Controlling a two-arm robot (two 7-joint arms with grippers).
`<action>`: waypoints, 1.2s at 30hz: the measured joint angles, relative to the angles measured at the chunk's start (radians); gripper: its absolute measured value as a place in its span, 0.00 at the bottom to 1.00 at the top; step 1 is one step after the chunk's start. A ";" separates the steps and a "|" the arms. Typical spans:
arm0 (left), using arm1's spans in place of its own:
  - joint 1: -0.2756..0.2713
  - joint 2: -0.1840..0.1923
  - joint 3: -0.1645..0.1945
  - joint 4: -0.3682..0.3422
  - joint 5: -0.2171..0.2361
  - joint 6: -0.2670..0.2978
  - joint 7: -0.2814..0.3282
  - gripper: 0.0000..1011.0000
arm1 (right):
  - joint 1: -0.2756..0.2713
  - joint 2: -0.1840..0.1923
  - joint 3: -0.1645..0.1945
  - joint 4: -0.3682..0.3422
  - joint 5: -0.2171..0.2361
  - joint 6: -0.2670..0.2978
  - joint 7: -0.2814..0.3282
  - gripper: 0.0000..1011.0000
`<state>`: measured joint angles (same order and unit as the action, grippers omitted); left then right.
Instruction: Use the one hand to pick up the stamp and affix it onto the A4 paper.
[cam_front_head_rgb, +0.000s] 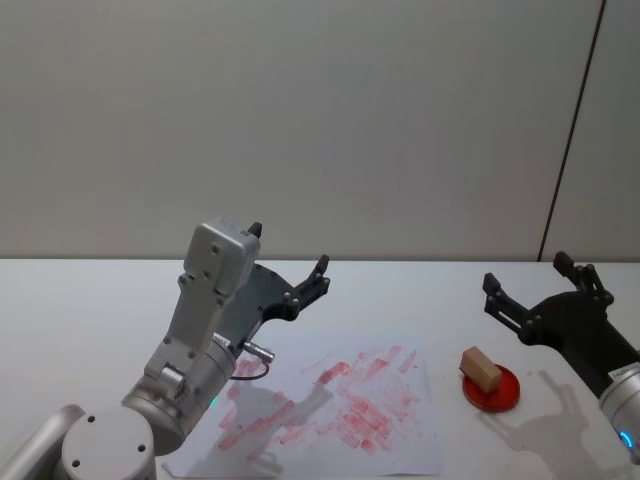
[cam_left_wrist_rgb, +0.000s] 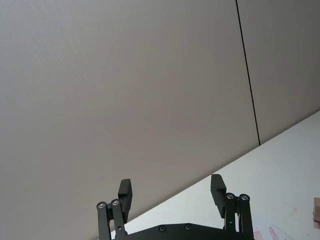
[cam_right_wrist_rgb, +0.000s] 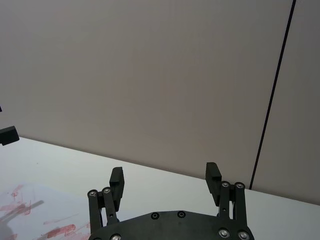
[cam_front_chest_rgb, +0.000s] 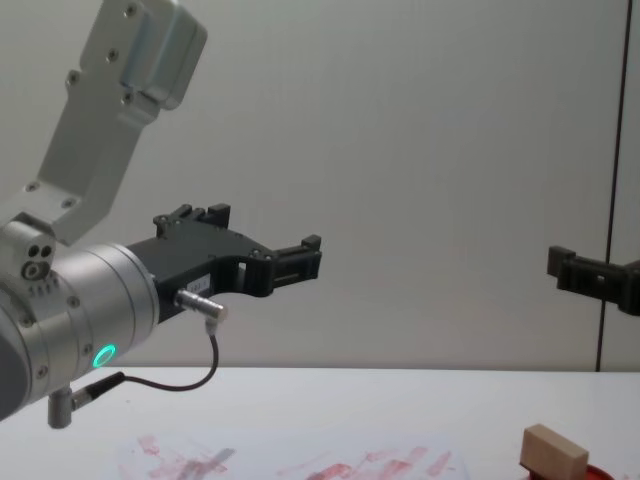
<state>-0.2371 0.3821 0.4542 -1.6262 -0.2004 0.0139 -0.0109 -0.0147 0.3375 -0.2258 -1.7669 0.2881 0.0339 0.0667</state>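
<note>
Stamp (cam_front_head_rgb: 481, 368), a small light-tan wooden block, rests on the round red ink pad (cam_front_head_rgb: 497, 393) on the white table (cam_front_head_rgb: 80, 320), just right of the A4 paper (cam_front_head_rgb: 412, 440) and not touching it; in the chest view the stamp (cam_front_chest_rgb: 553, 452) sits slightly tilted on the pad (cam_front_chest_rgb: 602, 472), and its edge shows at the border of the left wrist view (cam_left_wrist_rgb: 317, 210); no writing can be made out on the block. The paper lies flat in front of the robot, covered with red-pink smears and blocky prints too smudged to read; its marked corner appears in the right wrist view (cam_right_wrist_rgb: 30, 212) and its far edge in the chest view (cam_front_chest_rgb: 300, 466). The right gripper (cam_front_head_rgb: 526, 271) hangs in the air to the right of the pad, above the stamp and clear of it, its black fingers spread wide apart with nothing between them (cam_right_wrist_rgb: 164, 169); in the chest view it comes in at the right edge (cam_front_chest_rgb: 565, 268), well above the block. The left gripper (cam_front_head_rgb: 290, 247) is raised over the left part of the paper, pointing toward the pale wall (cam_front_head_rgb: 320, 120), its fingers likewise apart and empty (cam_left_wrist_rgb: 170, 181); a green ring glows on that arm's silver wrist, and a small pale label on the gripper body (cam_front_chest_rgb: 260, 232) is too small to read.
</note>
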 joint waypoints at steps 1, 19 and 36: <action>0.000 0.000 0.000 0.000 0.000 0.000 0.000 0.99 | 0.000 0.000 0.000 0.000 0.000 0.000 0.000 0.99; 0.000 0.000 0.000 0.000 0.000 0.000 0.000 0.99 | 0.000 0.000 0.000 0.000 -0.001 0.000 0.000 0.99; 0.000 0.000 0.000 0.000 0.000 0.000 0.000 0.99 | -0.005 0.021 0.007 0.039 0.002 0.043 0.068 0.99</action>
<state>-0.2372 0.3821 0.4542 -1.6262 -0.2004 0.0139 -0.0109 -0.0194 0.3583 -0.2189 -1.7277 0.2901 0.0771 0.1348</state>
